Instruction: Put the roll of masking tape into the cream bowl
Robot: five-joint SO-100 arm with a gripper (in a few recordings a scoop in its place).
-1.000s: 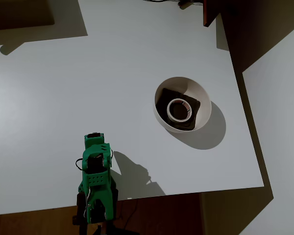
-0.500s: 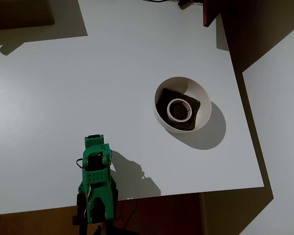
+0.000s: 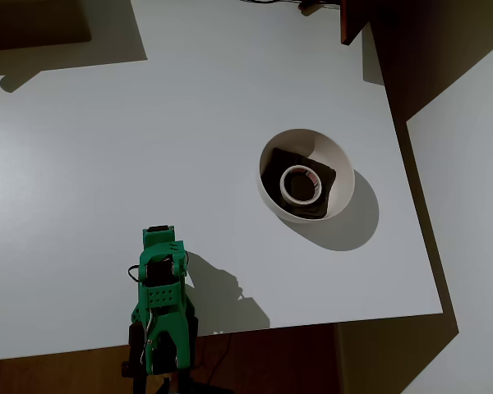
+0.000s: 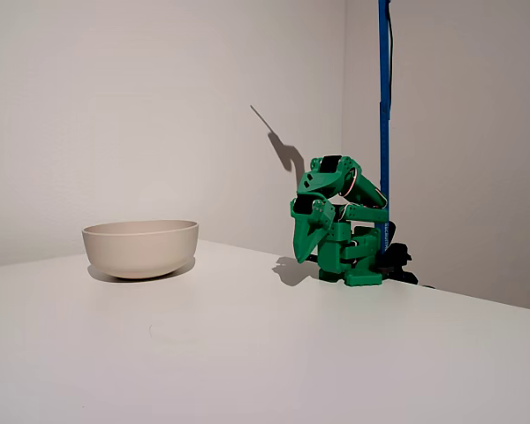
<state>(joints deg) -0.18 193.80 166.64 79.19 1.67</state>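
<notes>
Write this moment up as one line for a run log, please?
roll of masking tape: lying inside cream bowl on dark pad | green arm: folded at table edge | end effector: apart from bowl, holding nothing, pointing down

You see a smooth, matt white bench (image 3: 107, 164) with an even, unmarked finish. The round cream bowl (image 4: 141, 247) looks smooth-sided with a soft satin sheen, ceramic or plastic, you cannot tell which. Inside it lie a dark brown matt squarish pad (image 3: 273, 168) and a small off-white papery roll of masking tape (image 3: 301, 184). The green arm (image 4: 340, 234) looks like matt moulded plastic.
</notes>
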